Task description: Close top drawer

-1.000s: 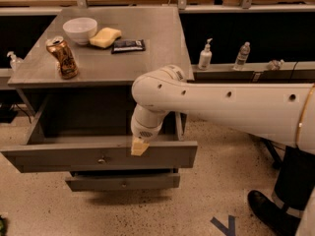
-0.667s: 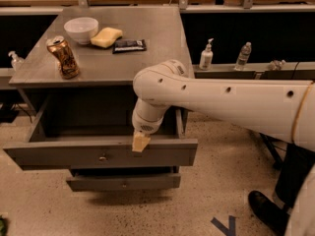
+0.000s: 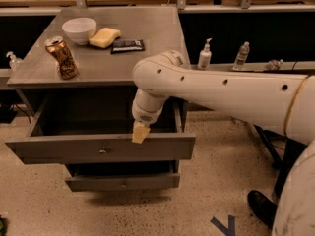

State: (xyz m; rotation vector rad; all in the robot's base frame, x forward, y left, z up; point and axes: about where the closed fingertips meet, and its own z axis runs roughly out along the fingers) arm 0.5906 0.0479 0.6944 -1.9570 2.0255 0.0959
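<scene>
The top drawer (image 3: 59,149) is a deep grey wooden box pulled well out from under the grey counter (image 3: 147,48); its front panel has a small metal knob (image 3: 103,152) at the centre. My gripper (image 3: 140,132) hangs from the white arm (image 3: 221,92) at the drawer's front edge, right of the knob. Its tan tip lies against the top of the front panel.
On the counter stand a tan drink can (image 3: 62,58), a white bowl (image 3: 78,30), a yellow sponge (image 3: 104,37) and a dark packet (image 3: 127,45). A shallower lower drawer (image 3: 123,182) is slightly open. Bottles (image 3: 204,55) stand on a shelf at right. A dark shoe (image 3: 261,208) is on the floor.
The arm and gripper have shifted slightly up and toward the counter. The drawer is still pulled out but a little less far than before.
</scene>
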